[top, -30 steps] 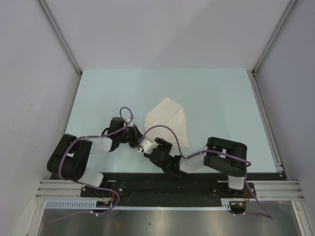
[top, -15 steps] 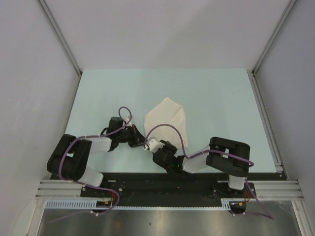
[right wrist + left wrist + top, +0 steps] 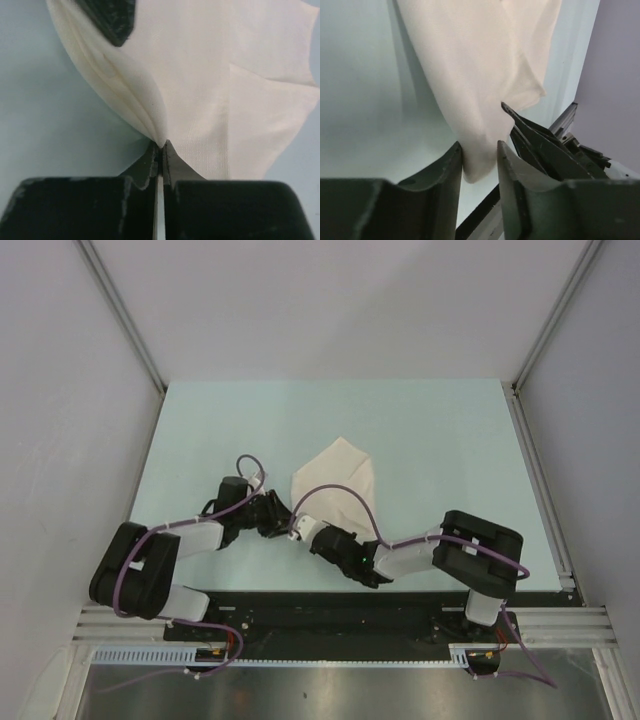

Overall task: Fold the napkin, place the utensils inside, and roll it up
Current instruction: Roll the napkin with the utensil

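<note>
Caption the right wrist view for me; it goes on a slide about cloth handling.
Right pincer shut on a bunched fold of the cream napkin above the pale table.

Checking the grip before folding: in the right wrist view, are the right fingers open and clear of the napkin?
No, the right fingers are pressed together, pinching a corner of the napkin.

The napkin (image 3: 338,480) is lying on the table (image 3: 450,430); the left gripper (image 3: 284,527) and right gripper (image 3: 298,533) are sitting at, seemingly, its near corner.
</note>
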{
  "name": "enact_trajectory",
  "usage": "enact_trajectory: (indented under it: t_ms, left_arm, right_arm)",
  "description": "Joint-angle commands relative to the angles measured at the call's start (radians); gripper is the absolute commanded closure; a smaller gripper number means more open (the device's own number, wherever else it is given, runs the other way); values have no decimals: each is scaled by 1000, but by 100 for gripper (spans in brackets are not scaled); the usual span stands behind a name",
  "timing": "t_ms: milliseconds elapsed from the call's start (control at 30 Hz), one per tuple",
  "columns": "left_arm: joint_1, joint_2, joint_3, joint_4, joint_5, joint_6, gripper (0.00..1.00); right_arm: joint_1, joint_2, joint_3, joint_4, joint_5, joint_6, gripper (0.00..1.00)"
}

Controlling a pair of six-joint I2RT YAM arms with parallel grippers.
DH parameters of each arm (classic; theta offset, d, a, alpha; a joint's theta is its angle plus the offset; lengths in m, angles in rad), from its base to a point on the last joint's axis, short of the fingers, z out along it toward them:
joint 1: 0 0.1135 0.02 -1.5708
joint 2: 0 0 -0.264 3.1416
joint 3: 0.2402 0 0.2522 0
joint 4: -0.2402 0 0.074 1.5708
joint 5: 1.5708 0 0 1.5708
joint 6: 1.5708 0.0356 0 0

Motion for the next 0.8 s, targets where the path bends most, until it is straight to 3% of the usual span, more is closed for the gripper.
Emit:
enact_trajectory:
  t_ms: [0, 33, 200, 467, 767]
  left_arm:
    - [14, -111, -6, -32, -95, 51, 52]
    - [14, -130, -10, -40, -142, 62, 43]
    - [14, -300, -53, -130, -294, 94, 27]
    - [8, -558, -137, -216, -458, 185, 24]
    - [-67, -730, -183, -221, -422, 240, 25]
  right_arm:
    - [-62, -62, 87, -254, -298, 62, 100]
    - [-73, -77, 121, -322, -330, 85, 100]
    - [-149, -83, 225, -527, -554, 139, 100]
    - [-290, 12, 426, -722, -923, 202, 100]
    - [-436, 240, 626, -922, -1223, 196, 100]
